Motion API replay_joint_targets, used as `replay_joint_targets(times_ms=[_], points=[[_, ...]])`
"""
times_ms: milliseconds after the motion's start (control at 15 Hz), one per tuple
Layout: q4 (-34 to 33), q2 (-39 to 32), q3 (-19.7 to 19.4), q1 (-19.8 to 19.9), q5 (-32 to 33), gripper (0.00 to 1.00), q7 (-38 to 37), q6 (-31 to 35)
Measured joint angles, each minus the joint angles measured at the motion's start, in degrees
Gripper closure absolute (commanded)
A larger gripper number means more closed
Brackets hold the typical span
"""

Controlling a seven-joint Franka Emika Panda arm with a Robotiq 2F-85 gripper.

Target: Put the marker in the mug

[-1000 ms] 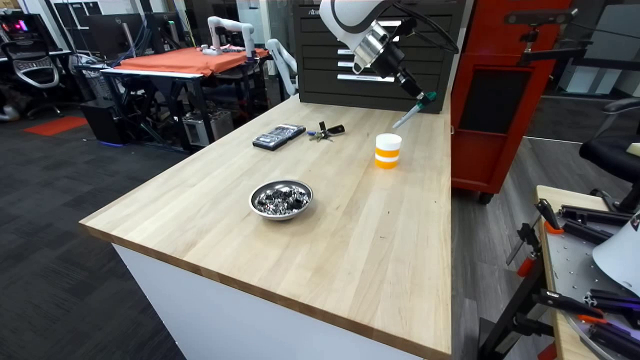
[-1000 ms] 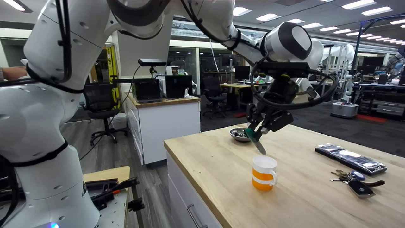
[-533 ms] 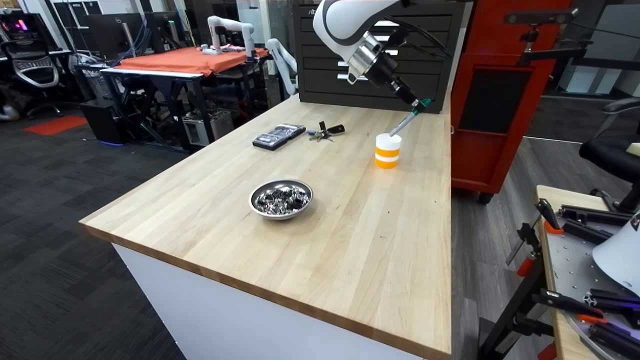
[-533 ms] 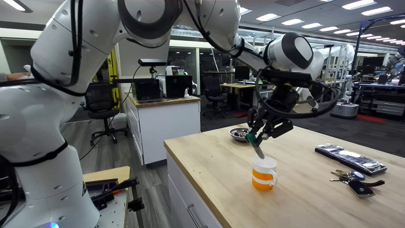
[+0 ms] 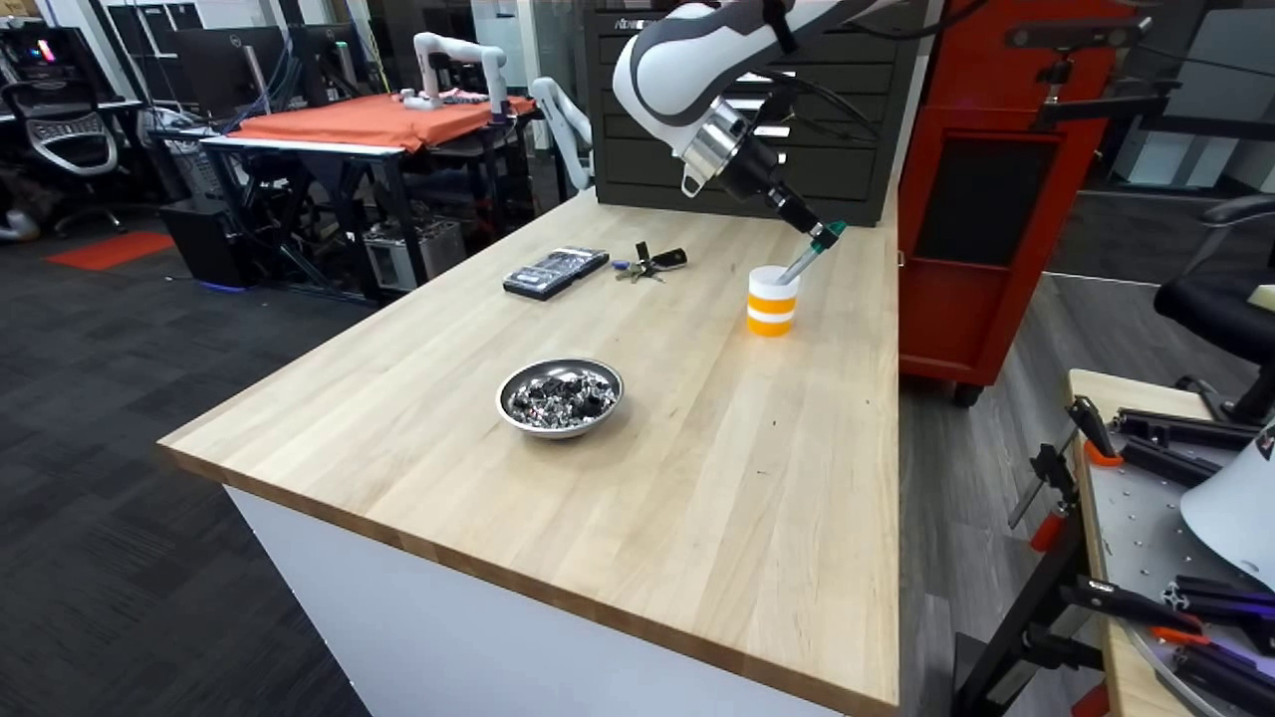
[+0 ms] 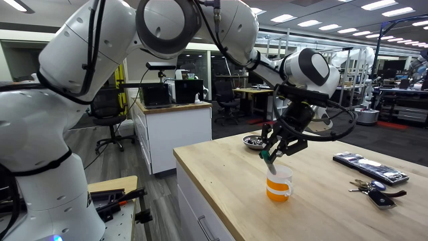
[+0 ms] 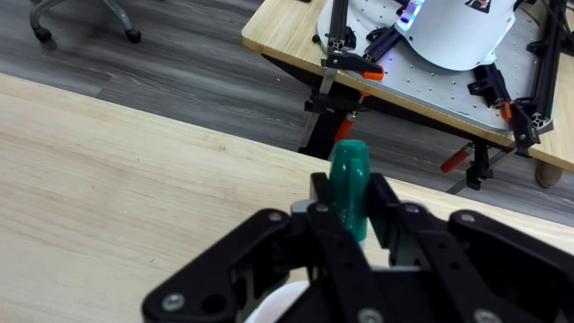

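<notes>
The Robotiq gripper [image 7: 350, 190] pinches the tilted marker [image 6: 269, 163] by its green cap [image 7: 350, 162], tip [image 6: 273, 171] inside the orange-and-white mug [image 6: 277, 185].

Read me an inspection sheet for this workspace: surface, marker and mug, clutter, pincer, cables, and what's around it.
Surface: pale wooden tabletop with a few small dark marks
Job's things: orange-and-white mug upright on the tabletop; green marker tilted, lower end at the mug's mouth
Clutter: metal bowl holding shiny bits; keys; flat black case
Pincer: shut on the marker's green part
Cables: black, looping out beside the pincer
Surroundings: red cabinet and dark drawer unit, in an exterior view
</notes>
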State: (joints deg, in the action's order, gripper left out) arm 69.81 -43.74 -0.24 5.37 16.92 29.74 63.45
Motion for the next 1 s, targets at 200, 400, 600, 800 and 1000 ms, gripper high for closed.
replay_joint_targets(times_ms=[200,400,600,800,1000], points=[[-1.27,-1.62,0.11,-0.08,0.60,0.50,1.34,-0.11],[-2.41,-2.59,0.38,-0.23,1.55,0.31,2.43,-0.13],[-3.81,-2.87,0.47,-0.24,1.82,0.12,3.10,-0.14],[-5.43,-2.86,0.47,-0.23,1.83,0.00,3.15,-0.13],[-6.67,-2.45,0.47,-0.22,1.81,0.00,3.13,0.81]])
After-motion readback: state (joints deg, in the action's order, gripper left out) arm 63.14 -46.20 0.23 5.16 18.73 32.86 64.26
